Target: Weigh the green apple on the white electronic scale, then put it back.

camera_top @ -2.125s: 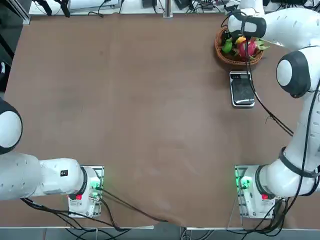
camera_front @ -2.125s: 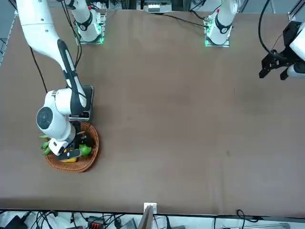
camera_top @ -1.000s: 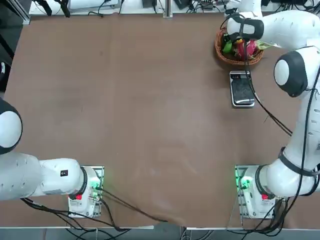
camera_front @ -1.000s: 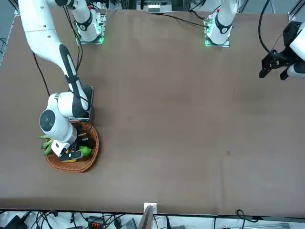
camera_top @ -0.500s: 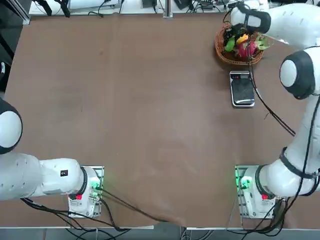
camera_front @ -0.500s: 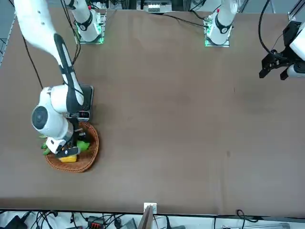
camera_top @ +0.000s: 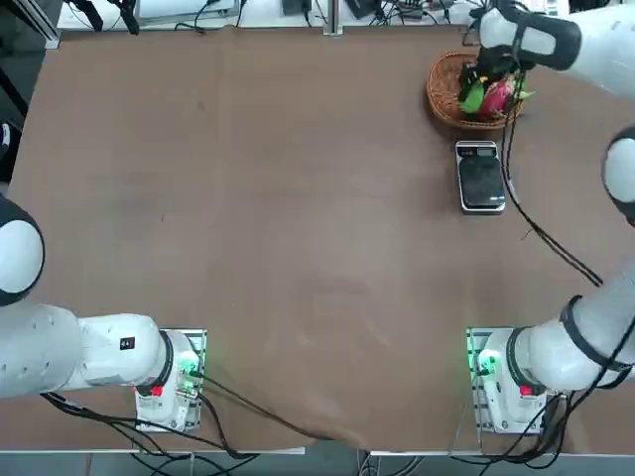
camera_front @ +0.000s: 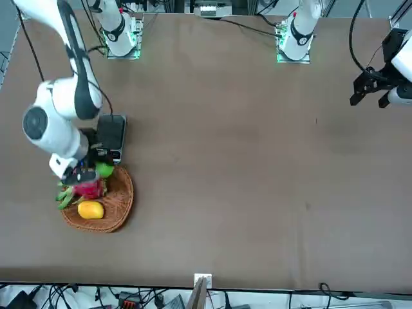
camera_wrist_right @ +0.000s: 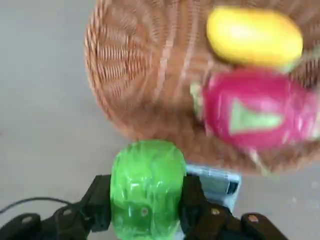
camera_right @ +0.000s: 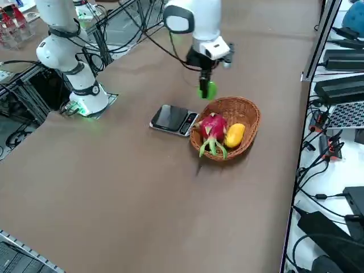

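The round brown wicker basket [camera_right: 245, 111] is sitting on the brown table [camera_top: 258, 208] and is holding two fruits: a pink dragon fruit with green leafy tips [camera_right: 212, 128] and, touching it on the side away from the scale, a smooth yellow-orange oval fruit [camera_right: 234, 135]. The rest of the basket's woven floor is lying bare.

The small bright-green apple [camera_wrist_right: 148, 186] is hanging in the air, out of the basket, pinched between the black fingers [camera_wrist_right: 99, 201] of the right gripper [camera_right: 206, 85]; the two pads are pressing its opposite sides. In the right side view it is hovering above the basket's rim on the side nearest the scale.

The flat rectangular scale with the dark glossy platform and silver-white rim [camera_top: 481, 177] is lying just beside the basket, its display end turned toward the basket, its platform bare. In the wrist view only a pale corner of it [camera_wrist_right: 216, 182] is peeking out past the apple.

From overhead the gripper and arm are covering part of the basket, so the yellow fruit is hidden there, and the apple [camera_top: 470, 97] seems to overlap the dragon fruit. The right arm is reaching over from the scale's side of the basket, its wrist pointing straight down.
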{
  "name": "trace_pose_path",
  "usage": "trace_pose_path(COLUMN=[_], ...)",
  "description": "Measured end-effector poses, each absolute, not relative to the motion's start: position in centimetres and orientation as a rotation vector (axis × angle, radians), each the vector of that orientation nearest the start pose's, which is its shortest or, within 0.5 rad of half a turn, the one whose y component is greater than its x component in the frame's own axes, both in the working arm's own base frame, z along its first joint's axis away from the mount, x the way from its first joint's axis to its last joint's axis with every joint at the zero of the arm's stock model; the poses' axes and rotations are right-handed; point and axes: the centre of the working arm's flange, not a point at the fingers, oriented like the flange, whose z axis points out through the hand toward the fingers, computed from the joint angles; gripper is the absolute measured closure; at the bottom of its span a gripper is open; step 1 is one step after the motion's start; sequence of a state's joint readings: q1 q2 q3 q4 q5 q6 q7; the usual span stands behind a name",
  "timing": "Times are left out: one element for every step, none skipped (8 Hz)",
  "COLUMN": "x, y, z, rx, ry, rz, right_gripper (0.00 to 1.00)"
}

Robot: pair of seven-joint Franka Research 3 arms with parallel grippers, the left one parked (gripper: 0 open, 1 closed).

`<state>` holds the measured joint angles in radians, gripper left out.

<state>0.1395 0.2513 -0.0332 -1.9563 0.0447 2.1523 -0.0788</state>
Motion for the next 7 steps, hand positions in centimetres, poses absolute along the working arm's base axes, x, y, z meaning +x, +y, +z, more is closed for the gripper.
trace_pose_path(x=[57.1, 55.0, 53.1, 51.5, 50.4, 49.5, 48.8], y=[5.7, 4.4, 3.2, 2.1, 1.1, 0.6, 0.5], z=[34.3, 33.6, 32.5, 31.1, 29.7, 28.4, 27.4], rx=[-3.102, -3.102, -3.102, -3.102, -3.101, -3.102, -3.104], ry=[-0.230, -0.207, -0.190, -0.180, -0.179, -0.175, -0.171], rz=[0.118, 0.128, 0.121, 0.122, 0.130, 0.134, 0.130], right_gripper=[0.32, 0.32, 0.32, 0.32, 0.32, 0.32, 0.32])
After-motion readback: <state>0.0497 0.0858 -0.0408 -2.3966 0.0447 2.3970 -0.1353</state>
